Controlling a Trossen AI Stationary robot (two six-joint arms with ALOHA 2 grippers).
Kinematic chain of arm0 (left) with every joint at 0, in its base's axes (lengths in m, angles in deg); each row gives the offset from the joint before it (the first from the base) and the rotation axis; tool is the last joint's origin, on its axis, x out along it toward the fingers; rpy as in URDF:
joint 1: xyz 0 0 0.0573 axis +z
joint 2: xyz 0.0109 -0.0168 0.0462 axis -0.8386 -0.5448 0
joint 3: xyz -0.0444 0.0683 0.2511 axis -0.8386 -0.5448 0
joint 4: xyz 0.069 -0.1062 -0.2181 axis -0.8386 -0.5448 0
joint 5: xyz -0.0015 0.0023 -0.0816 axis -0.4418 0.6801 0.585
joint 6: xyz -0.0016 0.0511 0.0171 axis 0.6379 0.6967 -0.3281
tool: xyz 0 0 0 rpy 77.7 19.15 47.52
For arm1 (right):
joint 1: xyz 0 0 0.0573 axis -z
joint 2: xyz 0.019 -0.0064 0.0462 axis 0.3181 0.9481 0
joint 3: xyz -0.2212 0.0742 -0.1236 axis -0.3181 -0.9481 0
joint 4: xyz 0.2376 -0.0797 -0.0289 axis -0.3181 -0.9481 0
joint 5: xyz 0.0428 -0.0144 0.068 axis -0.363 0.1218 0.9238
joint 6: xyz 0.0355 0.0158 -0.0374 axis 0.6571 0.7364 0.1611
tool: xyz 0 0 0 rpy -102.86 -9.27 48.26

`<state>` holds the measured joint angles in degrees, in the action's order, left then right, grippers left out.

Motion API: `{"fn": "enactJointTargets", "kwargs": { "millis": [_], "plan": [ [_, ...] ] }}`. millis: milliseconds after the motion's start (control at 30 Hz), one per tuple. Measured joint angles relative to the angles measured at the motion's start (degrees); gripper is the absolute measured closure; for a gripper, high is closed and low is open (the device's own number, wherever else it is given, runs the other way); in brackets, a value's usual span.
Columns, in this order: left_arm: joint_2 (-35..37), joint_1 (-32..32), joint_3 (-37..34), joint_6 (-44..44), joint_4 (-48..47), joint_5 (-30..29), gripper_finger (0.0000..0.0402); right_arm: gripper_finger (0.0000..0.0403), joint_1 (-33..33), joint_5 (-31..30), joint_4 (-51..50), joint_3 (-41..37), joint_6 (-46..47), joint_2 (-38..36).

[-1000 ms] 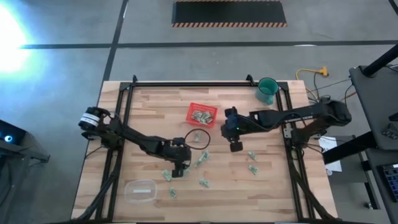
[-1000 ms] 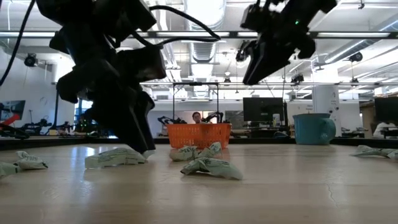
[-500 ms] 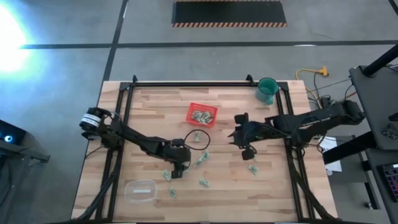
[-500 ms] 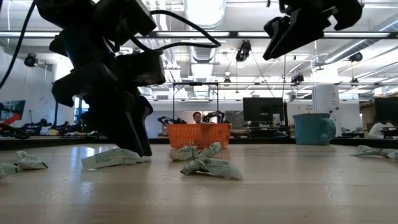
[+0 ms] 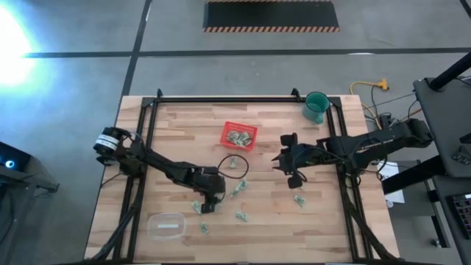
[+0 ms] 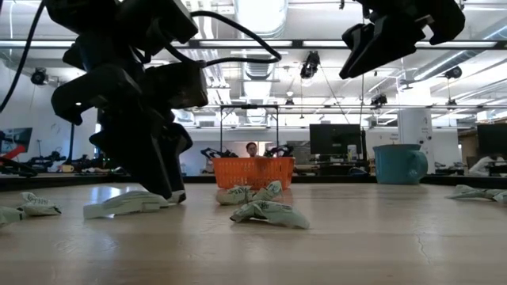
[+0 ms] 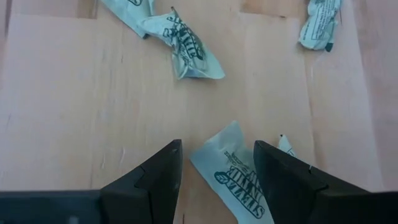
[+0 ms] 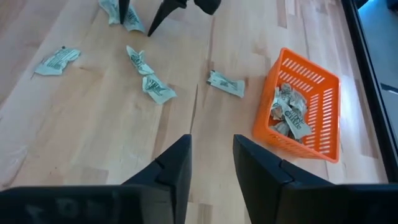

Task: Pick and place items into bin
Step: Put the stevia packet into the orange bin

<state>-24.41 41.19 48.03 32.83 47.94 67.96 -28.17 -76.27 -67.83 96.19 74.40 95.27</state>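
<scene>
The red tray (image 5: 227,131) sits at the table's middle far part with several crumpled wrappers in it (image 8: 287,112). More pale-green wrappers lie loose on the wood (image 5: 237,190) (image 5: 299,199) (image 8: 149,84). My left gripper (image 5: 207,200) (image 7: 217,165) is down at the table, open, with one wrapper (image 7: 233,171) (image 6: 123,204) lying flat between its fingers. My right gripper (image 5: 291,169) (image 8: 211,158) hangs open above the table, right of the tray, and holds nothing. My left gripper comes from above, pointing down, its open fingers on either side of the flat wrapper's one end (image 7: 211,152). One fingertip (image 7: 267,168) overlaps the wrapper's edge. Whether it touches the wrapper I cannot tell.
A teal cup (image 5: 316,107) stands at the far right corner. A clear plastic container (image 5: 165,224) lies near the near left edge. A black cable loop (image 5: 234,165) lies between tray and left gripper. Bare wood shows between the two grippers.
My right gripper has moved from beside the tray toward the table's right edge and risen. My left gripper has shifted slightly toward the near left, and the wrapper under it has slid along the table the same way.
</scene>
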Motion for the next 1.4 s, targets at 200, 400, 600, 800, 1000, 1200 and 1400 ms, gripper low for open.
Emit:
{"fn": "enactJointTargets", "kwargs": {
  "millis": [200, 400, 600, 800, 1000, 1200, 1400],
  "plan": [
    [0.09, -0.82, 0.0, -1.46, -0.79, -0.21, 0.022, 0.0302, 0.0, 0.0, 0.01, -0.13, -0.02, 0.22],
    [0.12, -0.93, 0.0, -1.49, -1.59, -0.17, 0.0234, 0.031, 0.0, -0.02, 0.0, -0.21, -0.02, 0.22],
    [0.15, -0.91, -0.04, -1.44, -2.35, -0.26, 0.0309, 0.0318, 0.0, -0.02, -0.02, -0.23, -0.03, 0.22],
    [0.57, -0.93, -0.11, 0.52, -2.83, 0.27, 0.0391, 0.0325, 0.0, -0.02, -0.08, -0.27, -0.04, 0.22],
    [2.26, -1.02, 1.07, 6.91, -2.45, -5.46, 0.039, 0.0324, 0.02, -0.02, -0.04, -0.27, -0.26, 0.22],
    [2.82, -0.98, 2.69, 14.96, -2.44, -20.8, 0.0389, 0.0328, 0.02, -0.04, 0.15, -0.29, -0.26, 0.22],
    [2.82, -0.04, 4.21, 24.2, -2.36, -35.78, 0.0389, 0.0333, 0.02, -0.02, 0.75, -0.61, 2.33, 0.22]
  ]
}}
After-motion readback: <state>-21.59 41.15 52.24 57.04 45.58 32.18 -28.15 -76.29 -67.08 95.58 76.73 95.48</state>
